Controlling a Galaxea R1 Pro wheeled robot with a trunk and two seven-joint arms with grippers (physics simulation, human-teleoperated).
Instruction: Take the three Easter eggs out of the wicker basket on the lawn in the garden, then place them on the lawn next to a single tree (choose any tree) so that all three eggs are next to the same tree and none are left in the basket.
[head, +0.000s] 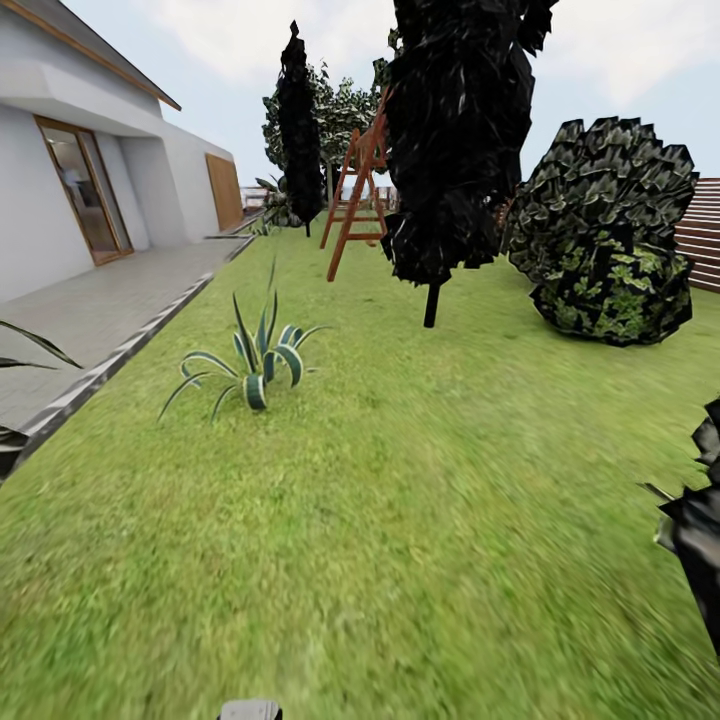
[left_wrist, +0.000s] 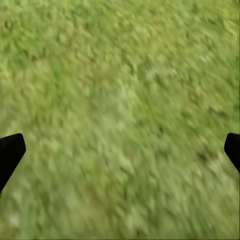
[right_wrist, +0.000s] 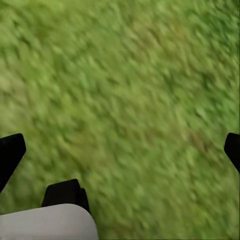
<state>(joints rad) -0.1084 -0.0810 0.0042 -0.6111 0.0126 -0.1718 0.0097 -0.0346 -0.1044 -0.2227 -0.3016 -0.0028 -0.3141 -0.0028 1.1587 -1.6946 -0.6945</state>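
On the lawn (head: 400, 520), in transit, no eggs or basket in sight.

Head view: my landmark is the striped agave plant (head: 255, 365), sitting on the grass just beside the grey paved patio (head: 90, 310) that runs along the white house (head: 90, 150). Beyond the agave, a dark thin-trunked tree (head: 455, 140) stands on the grass, with a wooden stepladder (head: 355, 190) farther back and a second dark tree (head: 300, 125) near it. A round leafy bush (head: 610, 235) is well apart from the agave, on the far side of the dark tree. My left gripper (left_wrist: 120, 150) is spread wide over blurred grass, holding nothing. My right gripper (right_wrist: 120, 150) is likewise wide open and empty, grass below it.
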